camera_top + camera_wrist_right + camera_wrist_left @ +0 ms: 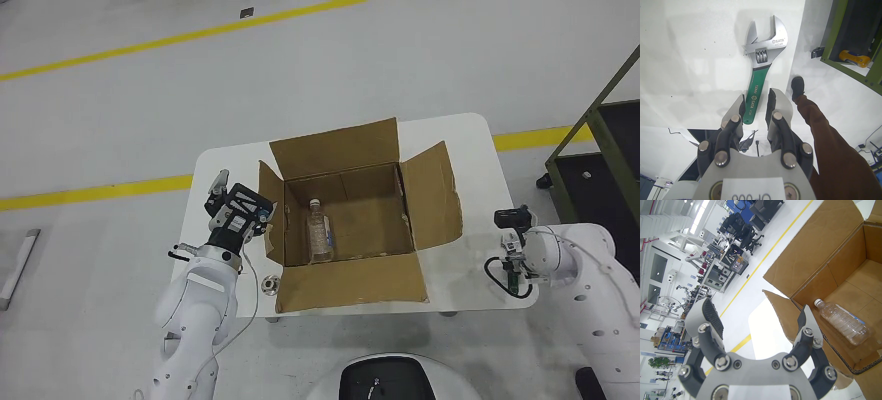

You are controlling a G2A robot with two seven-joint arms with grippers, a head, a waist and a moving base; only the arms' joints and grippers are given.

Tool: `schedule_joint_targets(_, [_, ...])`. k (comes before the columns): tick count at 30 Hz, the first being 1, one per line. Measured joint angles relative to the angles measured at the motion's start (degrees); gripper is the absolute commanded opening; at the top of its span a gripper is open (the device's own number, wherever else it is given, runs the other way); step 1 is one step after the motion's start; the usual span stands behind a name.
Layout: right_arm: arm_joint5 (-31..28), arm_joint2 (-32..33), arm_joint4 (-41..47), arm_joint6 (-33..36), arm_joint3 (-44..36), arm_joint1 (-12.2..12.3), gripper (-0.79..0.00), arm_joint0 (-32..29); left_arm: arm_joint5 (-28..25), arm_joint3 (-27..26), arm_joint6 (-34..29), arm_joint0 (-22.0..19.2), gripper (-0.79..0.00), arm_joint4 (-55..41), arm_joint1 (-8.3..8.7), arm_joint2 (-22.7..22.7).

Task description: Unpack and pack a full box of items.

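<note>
Right pincer (757,94) slightly parted astride the green handle of the adjustable wrench (762,51), which lay flat by the edge of the surface (696,56), left pincer (755,303) gaped wide, empty, beside the open cardboard box (810,256), plastic bottle (844,323) lay on its floor.

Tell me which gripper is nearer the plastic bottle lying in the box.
Left. The left gripper is beside the box, just outside its side flap, near the bottle. The right gripper is past the box's opposite side at the table edge, straddling the wrench handle.
</note>
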Motion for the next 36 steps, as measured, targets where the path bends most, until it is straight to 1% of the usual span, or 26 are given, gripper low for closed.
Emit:
schedule_joint_targets(6, [0.01, -0.34, 0.25, -0.45, 0.59, 0.02, -0.508, 0.25, 0.00, 0.00, 0.00, 0.00, 0.000, 0.00, 0.00, 0.00])
schedule_joint_targets(18, [0.28, -0.97, 0.81, -1.48, 1.37, 0.07, -0.502, 0.14, 0.00, 0.00, 0.00, 0.00, 0.000, 0.00, 0.00, 0.00])
schedule_joint_targets(25, [0.40, -1.18, 0.95, -1.78, 1.72, 0.13, -0.511, 0.15, 0.00, 0.00, 0.00, 0.00, 0.000, 0.00, 0.00, 0.00])
schedule_joint_targets(28, [0.48, -1.10, 1.08, -1.78, 1.56, 0.17, -0.573, 0.18, 0.00, 0.00, 0.00, 0.00, 0.000, 0.00, 0.00, 0.00])
schedule_joint_targets(29, [0.48, -1.09, 1.06, -1.78, 1.50, 0.19, -0.603, 0.17, 0.00, 0.00, 0.00, 0.00, 0.000, 0.00, 0.00, 0.00])
schedule_joint_targets(30, [0.50, -1.08, 0.99, -1.79, 1.44, 0.21, -0.662, 0.15, 0.00, 0.00, 0.00, 0.00, 0.000, 0.00, 0.00, 0.00])
schedule_joint_targets(32, [0.60, -1.02, 0.93, -1.86, 1.32, 0.25, -0.699, 0.10, 0.00, 0.00, 0.00, 0.00, 0.000, 0.00, 0.00, 0.00])
schedule_joint_targets(33, [0.63, -1.01, 0.88, -1.87, 1.26, 0.27, -0.776, 0.07, 0.00, 0.00, 0.00, 0.00, 0.000, 0.00, 0.00, 0.00])
schedule_joint_targets(36, [0.65, -0.91, 0.76, -1.82, 0.93, 0.34, -0.785, 0.00, 0.00, 0.00, 0.00, 0.00, 0.000, 0.00, 0.00, 0.00])
